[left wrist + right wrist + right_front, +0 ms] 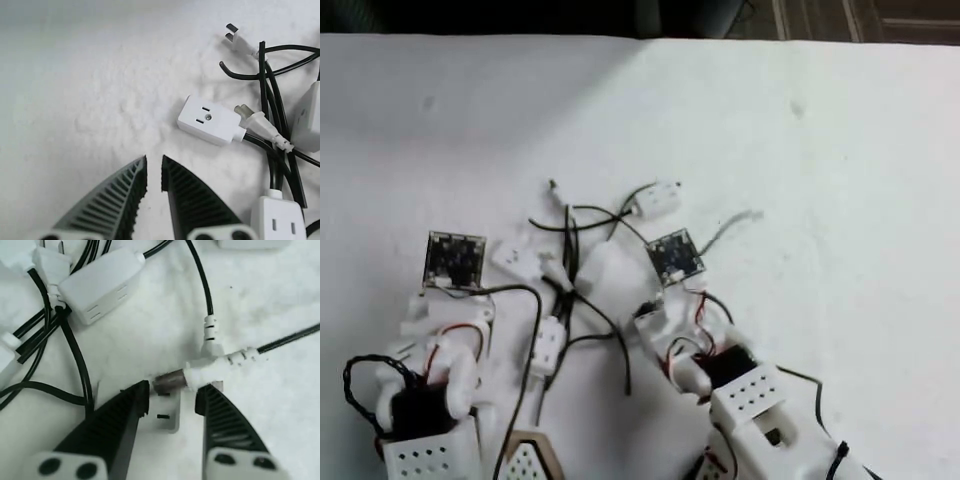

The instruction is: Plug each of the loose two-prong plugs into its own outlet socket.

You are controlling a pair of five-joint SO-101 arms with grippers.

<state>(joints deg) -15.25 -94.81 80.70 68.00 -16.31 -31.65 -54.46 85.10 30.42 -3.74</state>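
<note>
High view: a tangle of black cords (567, 250) lay on the white table (820, 150), with a white outlet (655, 203) on its far side. My left arm (425, 400) stood to the tangle's left and my right arm (745, 395) to its right, the right one closer in. Left wrist view: my left gripper (153, 161) sat over the table just short of the tangle, its fingers (115, 205) parted by a narrow gap and grasping nothing. A face-up socket (207, 120) lay at the tangle's near edge, slots bare, with a loose plug (262, 127) just beside its cord end. A second loose plug (240, 42) lay farther along that edge, prongs pointing away from the cords. Right wrist view: my right gripper (172, 389) was released, fingers (117, 425) spread to either side of a flat socket (167, 421) just clear of the tangle. A crosswise plug (217, 371) lay at my fingertips, its dark prongs (167, 381) above that socket's slots, not inserted. I could not tell whether either finger touched it. A long outlet block (102, 282) rested against the tangle.
</note>
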